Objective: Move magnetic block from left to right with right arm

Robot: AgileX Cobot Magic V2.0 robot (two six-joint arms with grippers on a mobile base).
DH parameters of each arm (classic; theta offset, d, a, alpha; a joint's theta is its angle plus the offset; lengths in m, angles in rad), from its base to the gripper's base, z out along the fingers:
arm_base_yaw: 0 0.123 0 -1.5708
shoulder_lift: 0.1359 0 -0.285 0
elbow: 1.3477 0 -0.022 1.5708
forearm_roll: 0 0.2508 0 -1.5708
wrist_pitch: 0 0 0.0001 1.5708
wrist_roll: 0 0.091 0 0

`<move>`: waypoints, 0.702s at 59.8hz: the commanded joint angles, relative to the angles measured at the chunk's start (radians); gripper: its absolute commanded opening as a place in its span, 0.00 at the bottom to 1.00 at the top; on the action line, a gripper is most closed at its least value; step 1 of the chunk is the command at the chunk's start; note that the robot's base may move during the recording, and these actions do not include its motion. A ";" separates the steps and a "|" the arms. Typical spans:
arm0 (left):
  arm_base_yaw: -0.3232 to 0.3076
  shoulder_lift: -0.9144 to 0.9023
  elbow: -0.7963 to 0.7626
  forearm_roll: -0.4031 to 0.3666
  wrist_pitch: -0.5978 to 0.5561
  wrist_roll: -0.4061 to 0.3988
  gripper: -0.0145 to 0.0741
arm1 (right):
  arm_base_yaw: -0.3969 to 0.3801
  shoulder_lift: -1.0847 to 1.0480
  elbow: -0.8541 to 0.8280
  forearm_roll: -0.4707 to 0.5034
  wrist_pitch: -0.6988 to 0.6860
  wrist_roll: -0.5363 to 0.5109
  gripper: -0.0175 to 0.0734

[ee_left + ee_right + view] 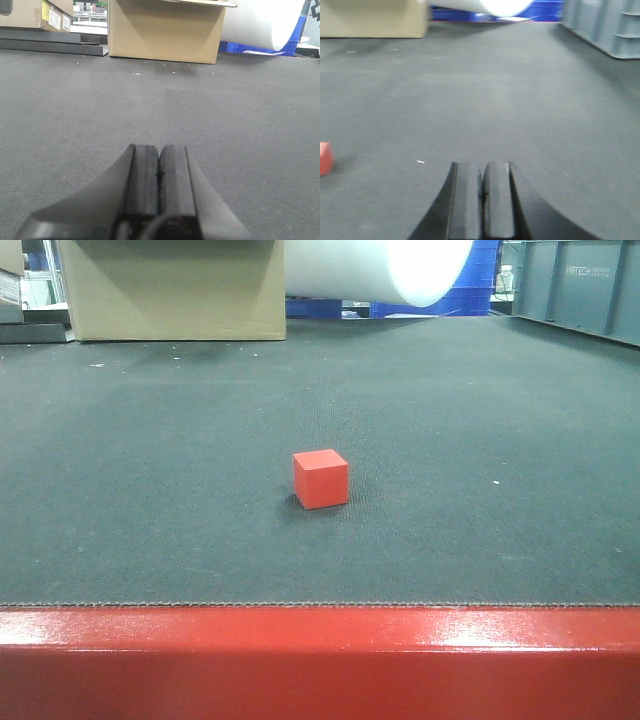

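Observation:
The magnetic block (321, 478), a small matte red cube, rests on the dark mat (450, 440) near the middle of the front view. It also shows at the left edge of the right wrist view as a red block (325, 158), well to the left of my right gripper (482, 167). That gripper is shut with its pads together and holds nothing. My left gripper (159, 150) is shut too, well above bare mat, and the block is out of its view. Neither gripper appears in the front view.
A glossy red table-edge strip (320, 660) runs along the front. A cardboard box (175, 288) stands at the back left, a white roll (385, 265) at the back centre, and grey crates (585, 285) at the back right.

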 commanded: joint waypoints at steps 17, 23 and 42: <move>-0.001 -0.013 0.009 0.000 -0.089 -0.004 0.03 | -0.098 -0.162 0.179 0.028 -0.235 -0.011 0.28; -0.001 -0.013 0.009 0.000 -0.089 -0.004 0.03 | -0.098 -0.159 0.178 0.028 -0.219 -0.011 0.28; -0.001 -0.013 0.009 0.000 -0.089 -0.004 0.03 | -0.098 -0.159 0.178 0.027 -0.204 -0.011 0.28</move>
